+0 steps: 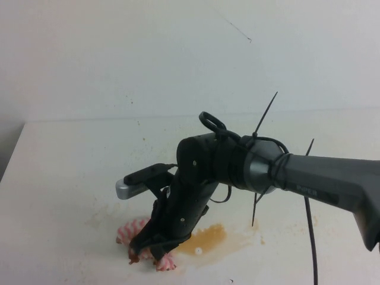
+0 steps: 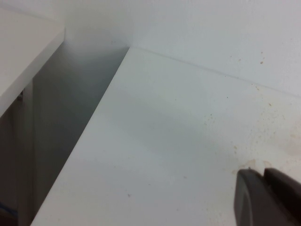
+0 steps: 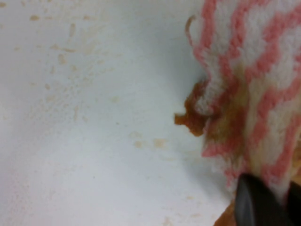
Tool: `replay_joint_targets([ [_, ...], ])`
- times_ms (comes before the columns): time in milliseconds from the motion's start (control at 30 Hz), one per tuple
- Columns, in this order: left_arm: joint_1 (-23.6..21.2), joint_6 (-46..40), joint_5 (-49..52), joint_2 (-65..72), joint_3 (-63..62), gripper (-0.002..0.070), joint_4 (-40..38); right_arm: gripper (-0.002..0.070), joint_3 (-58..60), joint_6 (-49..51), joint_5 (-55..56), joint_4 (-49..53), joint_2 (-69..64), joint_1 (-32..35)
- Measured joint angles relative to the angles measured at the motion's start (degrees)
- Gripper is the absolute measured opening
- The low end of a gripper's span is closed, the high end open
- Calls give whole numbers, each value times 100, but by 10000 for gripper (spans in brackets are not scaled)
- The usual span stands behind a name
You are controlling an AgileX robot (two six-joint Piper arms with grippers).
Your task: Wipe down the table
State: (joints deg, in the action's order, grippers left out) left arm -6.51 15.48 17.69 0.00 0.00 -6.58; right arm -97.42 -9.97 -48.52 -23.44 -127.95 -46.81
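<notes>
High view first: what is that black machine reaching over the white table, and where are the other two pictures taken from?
It is a two-armed robot. The high view looks down from above. Its right arm reaches in, and the right gripper appears to hold a pink-and-white striped cloth, pressing it at a brown spill on the white table. The right wrist view, from a camera on that arm, shows the stained cloth up close. The left wrist view comes from the other arm: only the left gripper and tabletop show.
</notes>
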Motion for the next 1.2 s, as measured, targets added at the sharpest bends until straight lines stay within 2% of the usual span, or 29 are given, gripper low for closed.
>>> replay_joint_targets([
  [467, 0, 0, 0, 0, 0, 0, 0, 30, 48, 209, -328, 343, 0, 895],
  [800, 0, 0, 0, 0, 0, 0, 0, 30, 48, 19, -370, 814, 377, 933],
  [967, 0, 0, 0, 0, 0, 0, 0, 30, 61, -18, -382, 1385, 786, 943],
  [1200, 0, 0, 0, 0, 0, 0, 0, 30, 747, -27, -299, 1695, 922, 1101],
])
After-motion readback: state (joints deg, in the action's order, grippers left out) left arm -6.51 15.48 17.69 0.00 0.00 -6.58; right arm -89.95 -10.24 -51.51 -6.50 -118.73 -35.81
